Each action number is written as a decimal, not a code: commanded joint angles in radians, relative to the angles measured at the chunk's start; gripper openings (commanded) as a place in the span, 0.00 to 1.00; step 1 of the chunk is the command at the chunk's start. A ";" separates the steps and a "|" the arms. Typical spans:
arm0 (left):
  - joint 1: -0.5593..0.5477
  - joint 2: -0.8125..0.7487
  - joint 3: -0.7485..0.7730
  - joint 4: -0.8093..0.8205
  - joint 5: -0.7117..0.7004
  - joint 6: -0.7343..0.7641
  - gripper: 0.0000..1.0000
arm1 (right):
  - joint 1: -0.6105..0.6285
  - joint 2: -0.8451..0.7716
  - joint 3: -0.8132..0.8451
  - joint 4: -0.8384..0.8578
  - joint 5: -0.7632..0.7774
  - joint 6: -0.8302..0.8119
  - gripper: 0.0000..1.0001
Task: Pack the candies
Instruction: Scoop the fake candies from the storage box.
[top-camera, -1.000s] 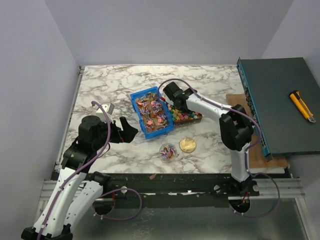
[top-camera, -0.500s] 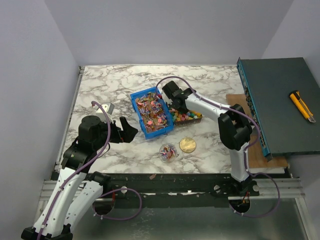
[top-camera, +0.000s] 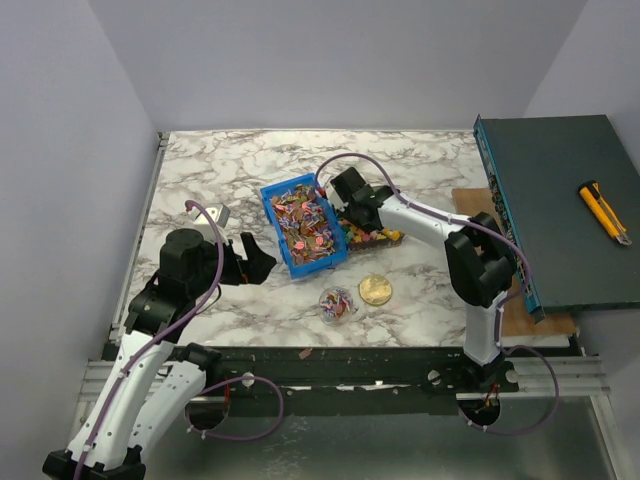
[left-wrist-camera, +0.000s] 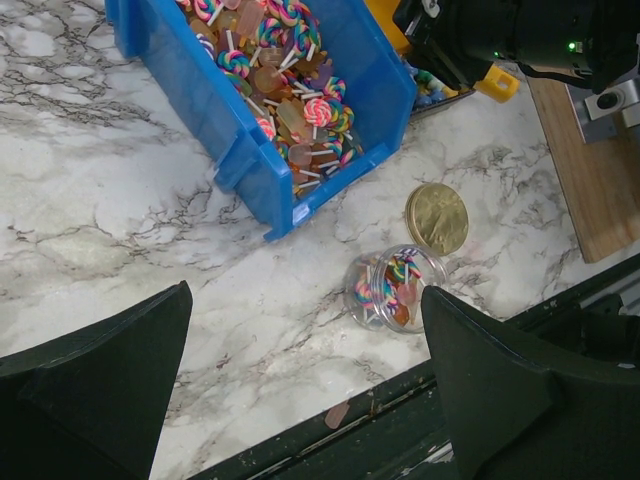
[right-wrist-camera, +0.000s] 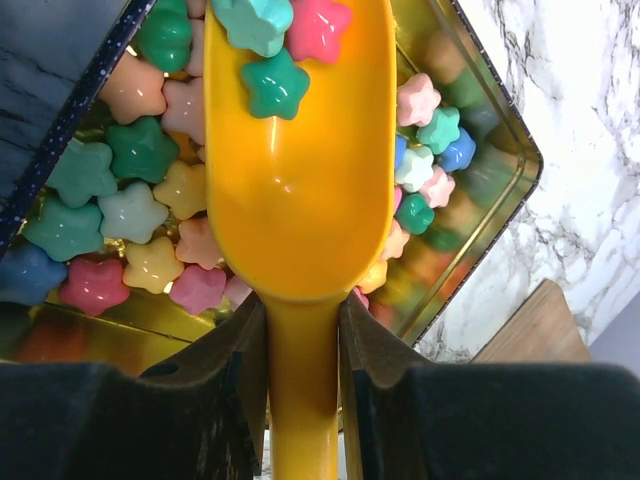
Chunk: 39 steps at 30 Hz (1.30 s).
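Right wrist: your right gripper (right-wrist-camera: 300, 340) clamps yellow scoop (right-wrist-camera: 300, 180); star candies (right-wrist-camera: 275, 85) in its bowl, above gold tin (right-wrist-camera: 480, 215). Your left gripper (left-wrist-camera: 305, 390) wide open, empty.

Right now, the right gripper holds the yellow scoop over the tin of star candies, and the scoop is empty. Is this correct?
Only the end is wrong: the right wrist view shows a few star candies in the scoop. The right gripper does hold it over the tin.

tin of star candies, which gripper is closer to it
Right. The right gripper holds the scoop over the tin; the left gripper is across the blue bin from it.
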 joint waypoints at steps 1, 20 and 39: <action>0.002 0.005 -0.006 -0.010 -0.030 0.007 0.99 | -0.004 -0.039 -0.076 0.025 -0.082 0.051 0.01; 0.008 0.033 -0.004 -0.012 -0.039 0.007 0.99 | -0.027 -0.235 -0.281 0.138 -0.057 0.110 0.01; 0.011 0.047 -0.003 -0.015 -0.056 0.010 0.99 | -0.028 -0.414 -0.342 0.118 -0.098 0.171 0.01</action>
